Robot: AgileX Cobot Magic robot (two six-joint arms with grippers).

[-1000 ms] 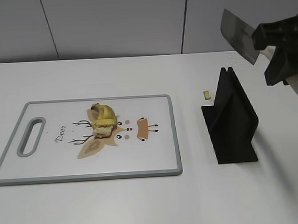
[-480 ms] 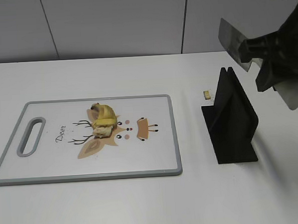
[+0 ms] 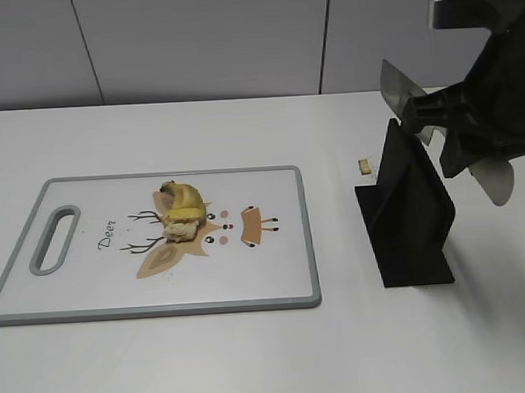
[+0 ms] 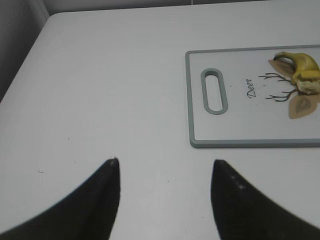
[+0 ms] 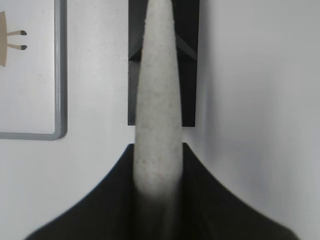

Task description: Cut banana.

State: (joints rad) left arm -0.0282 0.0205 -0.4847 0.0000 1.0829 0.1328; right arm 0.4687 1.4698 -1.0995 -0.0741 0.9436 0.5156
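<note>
A partly peeled banana [image 3: 181, 209] is lying near the middle of a white cutting board [image 3: 91, 293] with a grey rim, resting on a printed deer cartoon, with a pale cut piece sitting against its front side. The board's handle slot [image 3: 55, 239] is facing left. The board is resting flat on a white table [image 3: 254, 364].

Well to the right of the board, a black knife stand [image 3: 409, 211] is sitting on the table, and a tiny yellowish crumb [image 3: 364, 166] is lying just beside its far left corner.

Above the stand, the right pincer [image 3: 456, 116] is gripping a knife [image 3: 398, 85] by its pale handle, fingers closed around it. The grey blade is pointing up and left, hovering just over the stand's top edge. In the right wrist view the handle [image 5: 156, 100] is running straight out between the fingers, lined up over the stand's slot.

The left pincer [image 4: 165, 195] is hovering high above the table, fingers spread apart and holding nothing.
</note>
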